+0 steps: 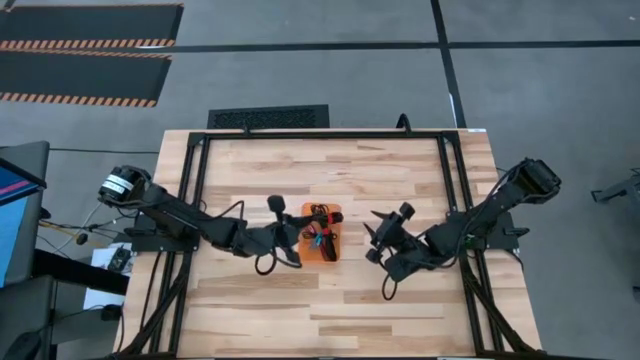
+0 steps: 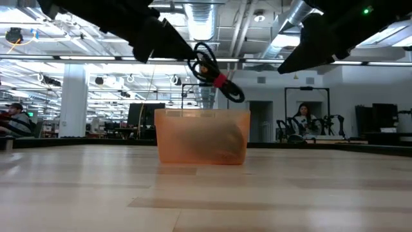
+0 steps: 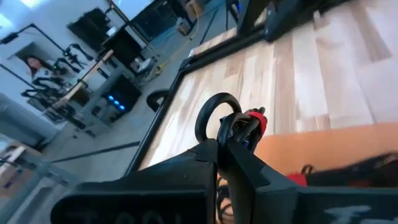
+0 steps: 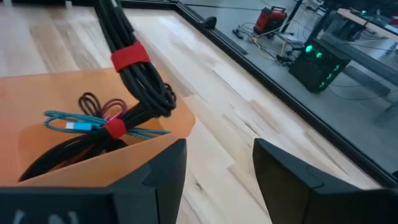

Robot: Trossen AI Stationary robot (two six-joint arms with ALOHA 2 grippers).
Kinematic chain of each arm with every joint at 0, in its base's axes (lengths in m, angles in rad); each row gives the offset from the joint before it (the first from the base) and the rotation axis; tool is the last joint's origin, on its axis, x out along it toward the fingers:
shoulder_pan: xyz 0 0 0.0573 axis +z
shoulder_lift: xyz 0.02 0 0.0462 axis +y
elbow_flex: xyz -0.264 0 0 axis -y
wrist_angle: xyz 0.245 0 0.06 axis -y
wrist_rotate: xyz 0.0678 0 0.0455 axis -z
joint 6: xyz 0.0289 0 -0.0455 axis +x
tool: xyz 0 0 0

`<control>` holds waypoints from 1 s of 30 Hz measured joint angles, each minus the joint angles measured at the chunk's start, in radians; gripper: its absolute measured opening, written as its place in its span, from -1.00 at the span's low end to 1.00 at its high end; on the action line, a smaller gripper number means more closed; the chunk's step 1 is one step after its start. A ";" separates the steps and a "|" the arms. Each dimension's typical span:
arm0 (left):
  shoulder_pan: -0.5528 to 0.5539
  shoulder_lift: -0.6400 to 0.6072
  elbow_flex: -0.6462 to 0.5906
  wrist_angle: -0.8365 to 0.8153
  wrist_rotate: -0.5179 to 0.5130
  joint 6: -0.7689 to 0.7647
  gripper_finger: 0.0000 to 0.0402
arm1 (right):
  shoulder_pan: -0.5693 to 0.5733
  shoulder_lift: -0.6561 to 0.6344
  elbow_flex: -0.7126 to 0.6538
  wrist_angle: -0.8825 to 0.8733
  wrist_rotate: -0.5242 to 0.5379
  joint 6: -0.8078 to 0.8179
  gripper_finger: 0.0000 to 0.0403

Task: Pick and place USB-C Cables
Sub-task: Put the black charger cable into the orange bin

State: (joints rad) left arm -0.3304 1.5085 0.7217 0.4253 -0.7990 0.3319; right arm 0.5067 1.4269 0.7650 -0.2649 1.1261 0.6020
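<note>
Left claw (image 1: 296, 237) hangs over the orange bin (image 1: 334, 251), pinched on a black red-tied cable (image 2: 215, 76). Other USB-C Cables (image 4: 99, 127) sit inside. Right claw (image 1: 374, 238) waits beside the bin, fingers wide.

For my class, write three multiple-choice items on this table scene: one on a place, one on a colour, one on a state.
1. Where is the black cable bundle?
A. on the floor
B. held above the orange bin
C. beside the right arm's base

2. What colour is its tie?
A. red
B. white
C. green

3. How is the right tool?
A. open and empty
B. shut on a cable
C. inside the bin

Answers: 1 B, the left tool grips it over the bin; 2 A, a red band wraps it; 3 A, its fingers stand apart, holding nothing.
</note>
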 joint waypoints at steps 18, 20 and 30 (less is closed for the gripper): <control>-0.057 -0.001 0.300 -0.852 -0.010 -0.419 -1.00 | 0.003 0.000 0.000 -0.008 -0.023 0.004 0.01; -0.053 -0.001 0.300 -0.873 -0.010 -0.439 -1.00 | 0.002 0.000 0.000 -0.007 -0.025 0.004 0.01; -0.005 -0.001 0.300 -0.883 0.018 -0.538 -0.96 | 0.001 0.000 0.000 -0.003 -0.027 0.027 0.03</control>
State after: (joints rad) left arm -0.3354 1.5078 1.0222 -0.4580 -0.7810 -0.2063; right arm 0.5079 1.4269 0.7650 -0.2684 1.0996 0.6286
